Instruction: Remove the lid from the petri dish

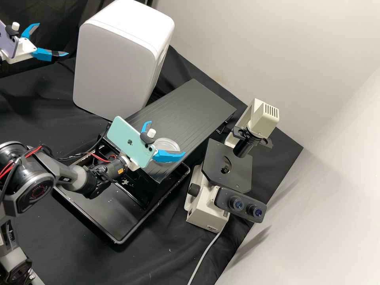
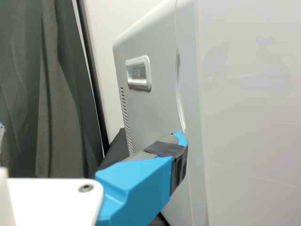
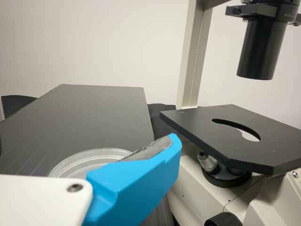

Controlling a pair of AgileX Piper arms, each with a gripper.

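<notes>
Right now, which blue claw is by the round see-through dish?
The right gripper, at the petri dish on the black platform; the left gripper is far off beside the white box.

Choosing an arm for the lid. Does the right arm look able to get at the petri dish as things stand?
Probably yes: the right gripper hangs at the petri dish on the black platform, jaws open, nothing in the way; the microscope stands clear to one side.

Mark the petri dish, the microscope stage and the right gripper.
Petri dish [image 3: 88, 163]: right wrist view, on its clear top.
Microscope stage [image 1: 228, 176]: high view, on the bare black plate.
Right gripper [image 1: 167, 138]: high view, midway between its blue fingertips.
</notes>
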